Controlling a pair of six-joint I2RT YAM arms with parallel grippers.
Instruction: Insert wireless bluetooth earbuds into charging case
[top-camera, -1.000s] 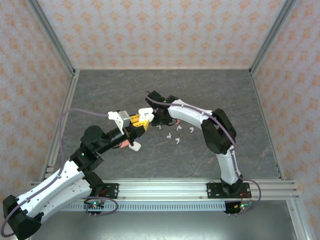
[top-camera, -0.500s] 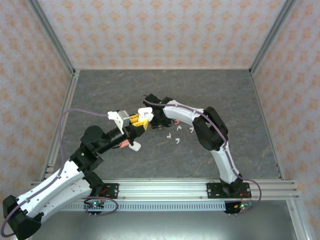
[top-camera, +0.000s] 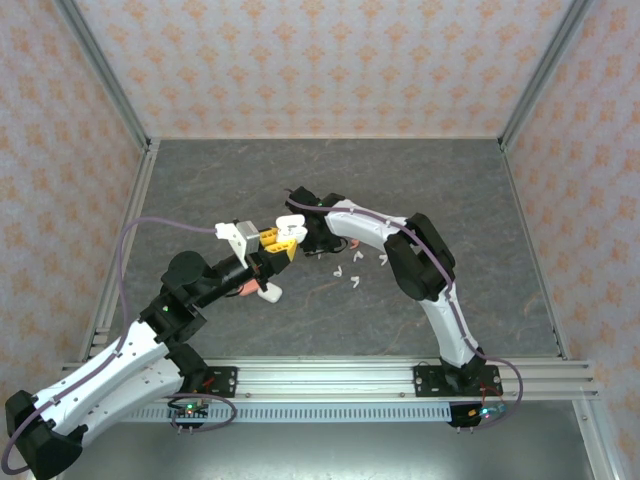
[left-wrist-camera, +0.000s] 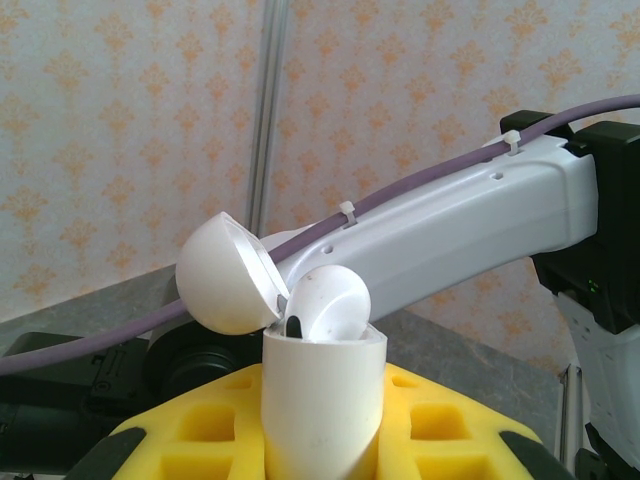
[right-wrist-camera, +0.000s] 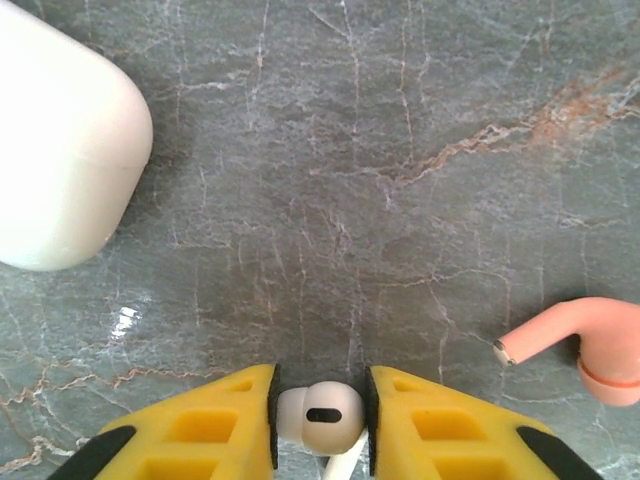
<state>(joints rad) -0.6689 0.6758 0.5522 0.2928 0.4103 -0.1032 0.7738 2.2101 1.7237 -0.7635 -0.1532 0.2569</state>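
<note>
My right gripper is closed down on a white earbud, whose rounded head is pinched between the two yellow fingers with its stem pointing back toward my wrist. It hangs low over the grey-veined desk. A pink earbud lies on the desk just off to the right of the fingers. A closed white case rests on the desk farther ahead on the left, well apart from what I hold.

My left gripper is clamped tight around the body of an open charging case. The case stands upright between the yellow fingers with its lid swung back to the left. One seated earbud sits in the case with its head poking above the rim. My right arm crosses behind it.

From above, the left gripper holds the case up near the middle of the desk, and the right gripper is just beside it. A few loose earbuds are scattered on the desk nearby, to the right of both grippers.
</note>
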